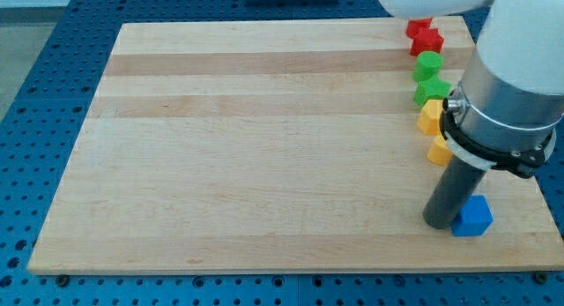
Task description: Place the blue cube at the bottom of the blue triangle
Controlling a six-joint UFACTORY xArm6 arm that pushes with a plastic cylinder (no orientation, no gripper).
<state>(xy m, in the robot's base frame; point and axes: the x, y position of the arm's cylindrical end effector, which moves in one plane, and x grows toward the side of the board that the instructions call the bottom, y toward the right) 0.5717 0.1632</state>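
Tip: my tip (438, 225) rests on the counter near the view's bottom right, touching the left side of the blue cube.
Fingers: the arm carries none; it ends in a plain dark rod, so there is nothing to stand apart or together.
Rod: the dark rod (454, 193) rises from the tip, leaning slightly toward the view's right, into a grey and white arm housing (511, 85) that fills the upper right corner.
Blue cube: the blue cube (473, 217) sits just right of the tip, close to the counter's bottom edge and right edge.
Blue triangle: I cannot make out any blue triangle; the arm covers part of the right side.
Yellow blocks: one yellow block (440, 151) lies above the tip, partly behind the arm; another yellow block (431, 117) sits just above it. Their shapes are unclear.
Green blocks: a green block (431, 92) and above it a second green block (428, 65) continue the column toward the view's top.
Red blocks: a red block (426, 44) and a red star-like block (420, 27) top the column near the upper edge.
Counter: a pale wooden board (256, 147), lying on a blue perforated surface (35, 77).
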